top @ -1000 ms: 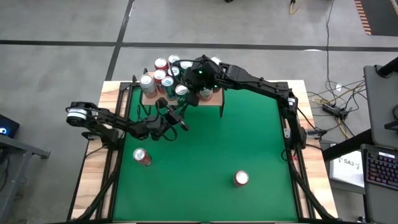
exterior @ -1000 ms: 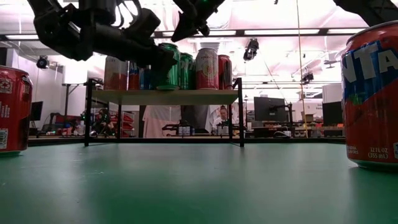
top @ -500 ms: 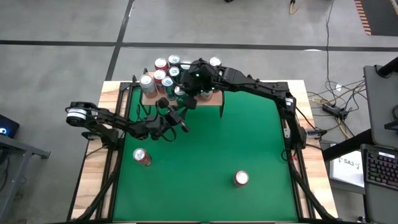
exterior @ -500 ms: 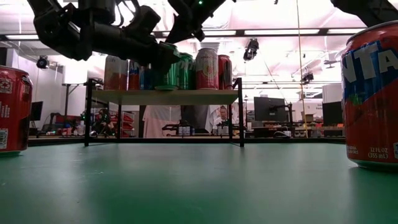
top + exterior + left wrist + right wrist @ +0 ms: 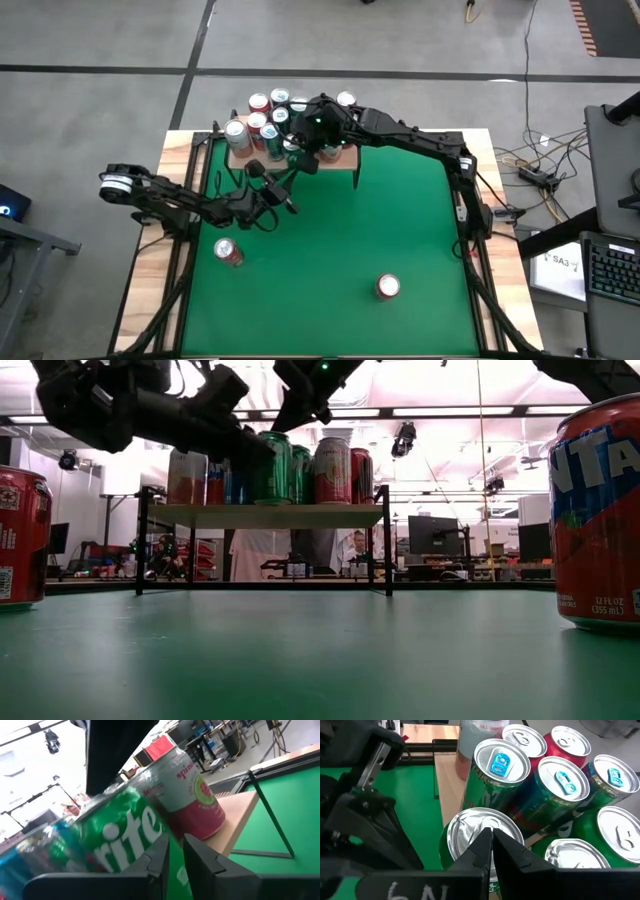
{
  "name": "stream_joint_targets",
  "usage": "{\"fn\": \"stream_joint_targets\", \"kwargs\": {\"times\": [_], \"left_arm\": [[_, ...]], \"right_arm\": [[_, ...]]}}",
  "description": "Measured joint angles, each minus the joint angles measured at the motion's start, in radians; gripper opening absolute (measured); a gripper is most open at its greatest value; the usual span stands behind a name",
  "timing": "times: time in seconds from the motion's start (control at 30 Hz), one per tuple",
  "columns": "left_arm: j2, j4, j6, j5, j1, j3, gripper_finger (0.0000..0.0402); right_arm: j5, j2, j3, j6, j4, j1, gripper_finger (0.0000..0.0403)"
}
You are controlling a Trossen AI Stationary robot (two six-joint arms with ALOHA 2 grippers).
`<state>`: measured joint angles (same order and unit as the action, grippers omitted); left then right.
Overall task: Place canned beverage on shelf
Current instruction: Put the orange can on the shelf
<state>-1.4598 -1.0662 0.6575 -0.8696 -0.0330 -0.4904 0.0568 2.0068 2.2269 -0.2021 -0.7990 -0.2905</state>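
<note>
two grippers at shelf [image 5: 345,160] | left gripper [image 5: 287,203] nearly closed, empty, beside green can [image 5: 270,468] on shelf edge | right gripper [image 5: 491,845] clenched above it | risk: nudging packed cans off

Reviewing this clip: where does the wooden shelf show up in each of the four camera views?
High view: the shelf sits at the table's far edge, mostly covered by cans and the right arm.
Low view: mid-picture, its board on black legs, cans on top.
Left wrist view: its bare board under the pink-and-silver can.
Right wrist view: a strip of board left of the cans.
Shared landmark: the Sprite can.
</note>
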Motion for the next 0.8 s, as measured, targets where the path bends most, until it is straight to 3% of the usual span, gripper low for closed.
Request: {"fn": "stream_joint_targets", "kwargs": {"times": [0.37, 0.8], "left_arm": [[0.021, 0.002, -0.05, 0.048, 0.007, 0.038, 0.004], [0.016, 0.001, -0.068, 0.069, 0.029, 0.034, 0.004]], "right_arm": [[0.057, -0.012, -0.001, -0.046, -0.01, -0.004, 0.0009], [0.081, -0.037, 0.127, 0.01, -0.092, -0.051, 0.0009]]}}
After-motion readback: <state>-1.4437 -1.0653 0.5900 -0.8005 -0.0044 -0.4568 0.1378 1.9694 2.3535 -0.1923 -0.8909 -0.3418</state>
